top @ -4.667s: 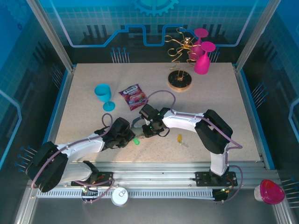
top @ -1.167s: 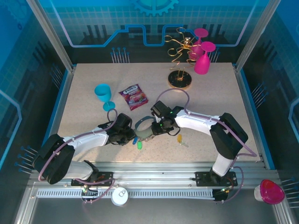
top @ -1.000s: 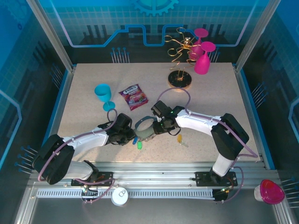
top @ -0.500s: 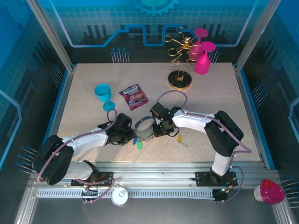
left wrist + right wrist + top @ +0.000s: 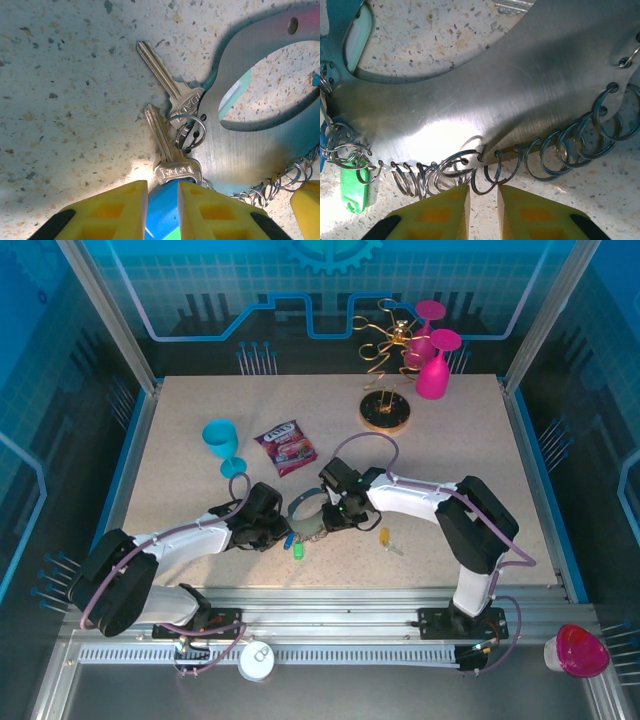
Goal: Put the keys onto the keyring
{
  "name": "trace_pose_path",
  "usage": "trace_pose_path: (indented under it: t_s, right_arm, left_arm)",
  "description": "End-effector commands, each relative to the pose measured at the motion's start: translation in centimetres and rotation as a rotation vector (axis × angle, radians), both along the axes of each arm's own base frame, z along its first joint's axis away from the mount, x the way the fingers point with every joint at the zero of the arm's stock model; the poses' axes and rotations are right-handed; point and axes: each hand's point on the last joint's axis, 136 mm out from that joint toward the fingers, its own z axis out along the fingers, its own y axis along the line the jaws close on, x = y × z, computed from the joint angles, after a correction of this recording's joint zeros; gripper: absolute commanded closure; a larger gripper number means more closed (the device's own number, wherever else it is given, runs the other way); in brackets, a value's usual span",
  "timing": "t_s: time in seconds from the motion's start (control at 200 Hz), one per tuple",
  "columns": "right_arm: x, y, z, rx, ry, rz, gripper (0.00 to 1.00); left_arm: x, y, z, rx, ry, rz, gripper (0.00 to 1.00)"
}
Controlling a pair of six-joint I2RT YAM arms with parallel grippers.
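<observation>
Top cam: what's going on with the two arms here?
Both arms are at the keyring mid-table. The left gripper is part open over a blue-headed key lying against the keyring's edge. The right gripper sits at its row of small split rings; whether it pinches one is unclear. A green key lies close by, and a yellow key lies apart on the table.

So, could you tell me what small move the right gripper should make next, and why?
Probably nudge the right gripper forward to pinch the split ring sitting just beyond its fingertips; the left gripper has the blue-headed key just beyond its fingers.
</observation>
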Motion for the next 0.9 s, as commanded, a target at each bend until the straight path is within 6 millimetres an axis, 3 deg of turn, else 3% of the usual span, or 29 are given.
trace_pose_path:
  t_s: [0.0,0.26,0.44,0.605,0.896]
  right_arm:
    - [0.9,-0.2,-0.2,-0.028,-0.007,-0.024,0.76]
    - [1.8,0.3,1.8,0.015,-0.05,-0.049,0.72]
    - [2.8,-1.1,3.5,0.059,-0.077,-0.125,0.71]
    - [3.1,-2.1,3.0,0.059,-0.05,-0.16,0.72]
    - [2.4,-1.2,1.4,0.087,0.023,-0.165,0.73]
  left_arm:
    - [-0.5,0.5,-0.2,0.017,0.01,0.016,0.77]
    - [-0.5,0.5,-0.1,0.016,0.008,0.017,0.77]
    - [-0.6,0.6,-0.2,0.017,0.007,0.023,0.77]
    - [-0.5,0.5,-0.1,0.014,0.003,0.022,0.77]
    - [-0.6,0.8,0.1,0.018,-0.002,0.027,0.77]
